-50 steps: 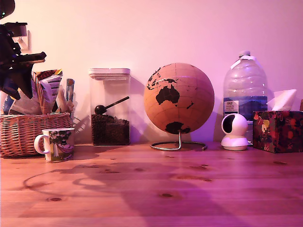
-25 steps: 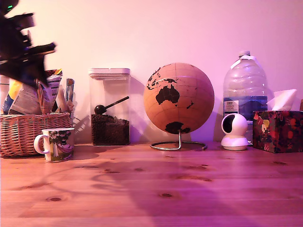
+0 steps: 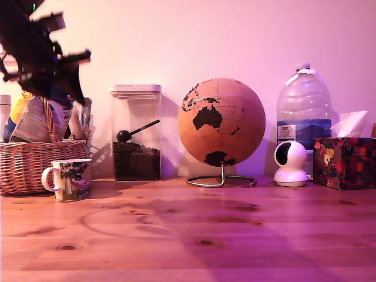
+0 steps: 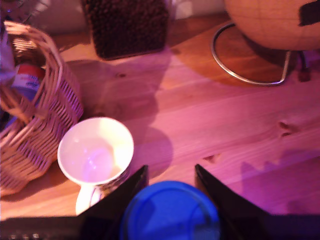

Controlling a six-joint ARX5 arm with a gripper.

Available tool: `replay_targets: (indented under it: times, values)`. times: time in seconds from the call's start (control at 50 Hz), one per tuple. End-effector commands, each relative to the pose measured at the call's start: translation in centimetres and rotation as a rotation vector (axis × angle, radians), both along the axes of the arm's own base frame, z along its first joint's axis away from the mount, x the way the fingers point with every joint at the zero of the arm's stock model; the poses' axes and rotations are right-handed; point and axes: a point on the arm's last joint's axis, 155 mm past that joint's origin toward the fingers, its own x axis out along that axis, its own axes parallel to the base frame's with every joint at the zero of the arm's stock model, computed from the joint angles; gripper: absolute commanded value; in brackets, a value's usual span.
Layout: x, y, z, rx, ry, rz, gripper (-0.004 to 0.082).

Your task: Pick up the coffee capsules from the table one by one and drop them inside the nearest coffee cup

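Gripper (image 4: 170, 175) up high at the exterior view's left, fingers (image 4: 125, 192) clamped on a blue capsule (image 4: 170, 212). Looks light, thin-walled, prob crushable, so gripping its sides seems right. Coffee cup (image 4: 96, 150) on the bench (image 4: 210, 120) beside the basket (image 4: 35, 130), nearly beneath; interior appears empty.

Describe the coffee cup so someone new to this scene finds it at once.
Start at the wicker basket at the exterior view's left end of the wooden table. The coffee cup stands just in front of it, toward the clear canister of coffee beans. It is the only small white mug here, with a loop handle and a dark printed picture on its side.
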Motion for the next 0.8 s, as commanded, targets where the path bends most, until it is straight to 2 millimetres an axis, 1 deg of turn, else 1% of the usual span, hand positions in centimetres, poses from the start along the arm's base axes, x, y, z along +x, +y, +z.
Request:
replay_targets:
  times: [0.0,0.36,0.6,0.78]
  values:
    - [1.2,-0.1,-1.3,0.005,0.02,-0.001,0.0218]
    - [4.7,-0.4,-0.7,0.024,0.038,-0.003,0.0218]
    - [6.3,-0.4,-1.8,0.036,0.072,-0.004,0.0218]
    - [7.2,0.4,-2.9,0.062,0.082,0.004,0.0218]
